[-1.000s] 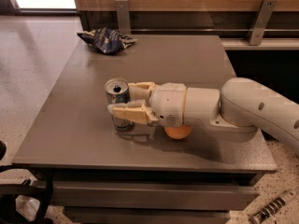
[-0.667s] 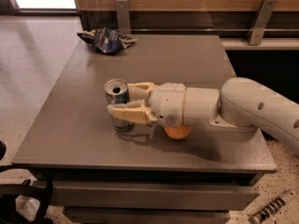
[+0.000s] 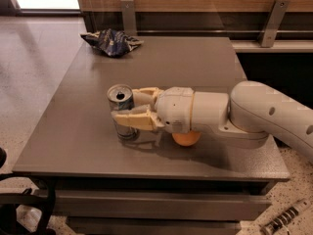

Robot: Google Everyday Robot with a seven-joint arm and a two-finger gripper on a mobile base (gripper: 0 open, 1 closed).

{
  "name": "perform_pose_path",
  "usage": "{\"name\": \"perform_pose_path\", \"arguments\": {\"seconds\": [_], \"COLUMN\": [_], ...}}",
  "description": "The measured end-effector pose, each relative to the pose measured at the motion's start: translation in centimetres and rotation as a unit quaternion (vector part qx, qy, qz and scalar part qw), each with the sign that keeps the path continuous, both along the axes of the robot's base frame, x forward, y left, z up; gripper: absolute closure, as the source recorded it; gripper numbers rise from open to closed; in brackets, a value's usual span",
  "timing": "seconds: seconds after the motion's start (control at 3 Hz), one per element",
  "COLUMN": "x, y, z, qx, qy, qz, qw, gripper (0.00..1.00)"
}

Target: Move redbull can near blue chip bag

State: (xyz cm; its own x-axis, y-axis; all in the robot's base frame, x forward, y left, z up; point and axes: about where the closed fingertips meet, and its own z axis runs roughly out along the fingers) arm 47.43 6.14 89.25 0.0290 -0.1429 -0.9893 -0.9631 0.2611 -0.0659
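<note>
Slim silver redbull can (image 3: 120,96): blue markings (faint). White gripper (image 3: 125,103), cream fingers (image 3: 132,119), clasps it mid-table. Crumpled dark blue foil chip bag (image 3: 112,42): white markings. Round orange fruit (image 3: 186,138). Flat grey-brown table (image 3: 195,67).

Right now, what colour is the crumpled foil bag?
Crumpled foil bag: dark blue with white markings, camera view; gripper around slim silver can.
</note>
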Motion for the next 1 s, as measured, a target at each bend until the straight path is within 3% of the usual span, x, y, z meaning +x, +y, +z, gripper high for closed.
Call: {"name": "perform_pose_path", "arguments": {"seconds": [0.33, 0.67, 1.0], "x": [1.4, 4.4, 9.1], "y": [-1.0, -3.7, -8.0], "z": [0.9, 2.8, 4.9], "qx": [0.001, 0.001, -0.015], "qy": [0.019, 0.047, 0.071], "qz": [-0.021, -0.068, -0.118], "qw": [0.9996, 0.9966, 0.9904], "gripper": [1.0, 1.0, 1.0]}}
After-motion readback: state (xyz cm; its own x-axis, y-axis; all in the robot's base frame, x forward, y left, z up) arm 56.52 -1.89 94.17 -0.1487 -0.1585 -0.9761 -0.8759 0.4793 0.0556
